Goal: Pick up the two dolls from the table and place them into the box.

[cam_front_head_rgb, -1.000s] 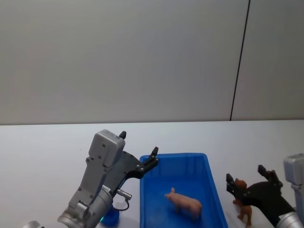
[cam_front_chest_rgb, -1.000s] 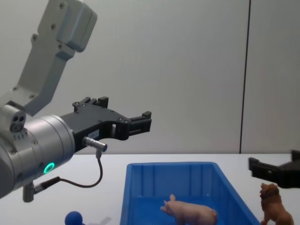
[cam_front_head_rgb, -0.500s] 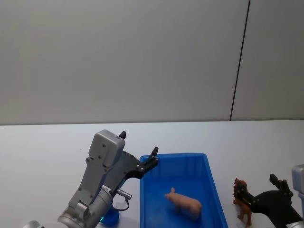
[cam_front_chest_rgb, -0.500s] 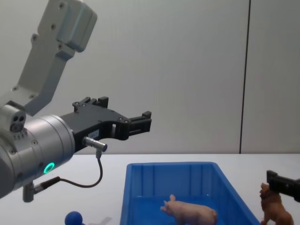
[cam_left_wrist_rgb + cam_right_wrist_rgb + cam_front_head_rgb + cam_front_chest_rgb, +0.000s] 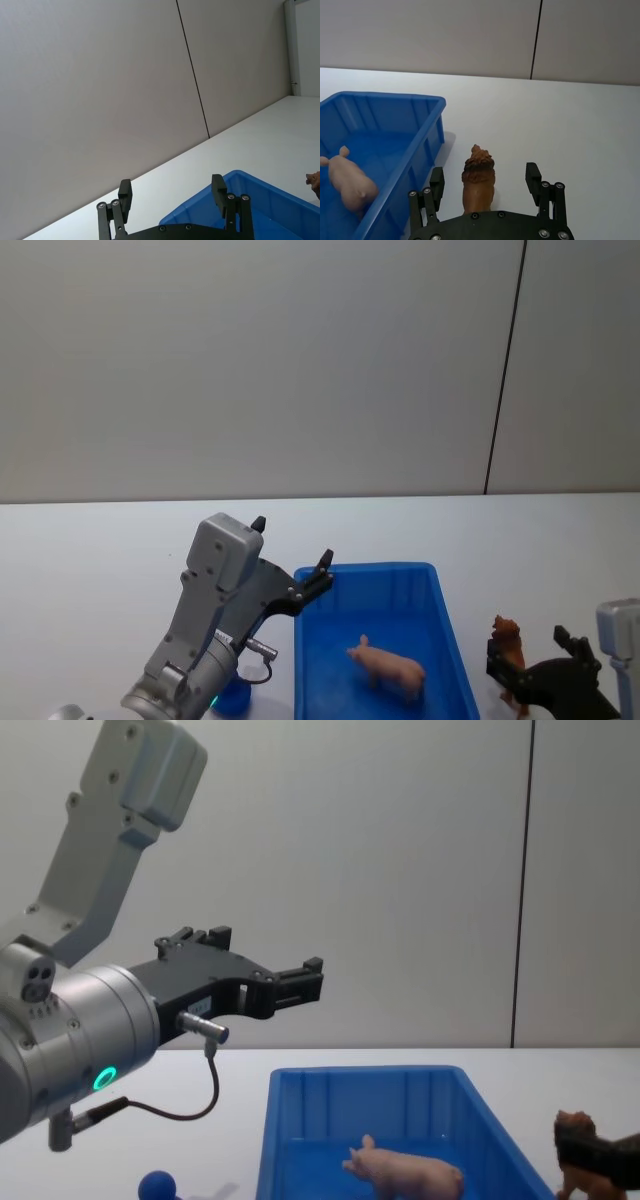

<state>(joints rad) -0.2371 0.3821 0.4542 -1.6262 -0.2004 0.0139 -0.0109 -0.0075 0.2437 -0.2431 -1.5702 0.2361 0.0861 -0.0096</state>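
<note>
The white table [image 5: 90,560] spreads wide in front of me, running back to a plain grey wall. On it, ahead and a little to my right, sits the bright blue box [image 5: 380,568], open at the top, its long side pointing away from me.

My left gripper [image 5: 171,192] hangs in the air above the table, near the box's far left corner. Its two black fingers are spread wide apart and hold nothing.

My right gripper [image 5: 484,179] is low over the table, just beside the box's right wall. Its fingers are also spread wide, one on each side of the brown doll, with a gap showing between each finger and the toy. It grips nothing.

The pink pig doll [image 5: 388,667] stands on its feet on the floor of the box, toward the near end.

The brown doll [image 5: 477,186], with a shaggy mane, stands upright on the table outside the box, close to its right wall, facing away from me.

A small blue round object [image 5: 158,1185] lies on the table to the left of the box.
</note>
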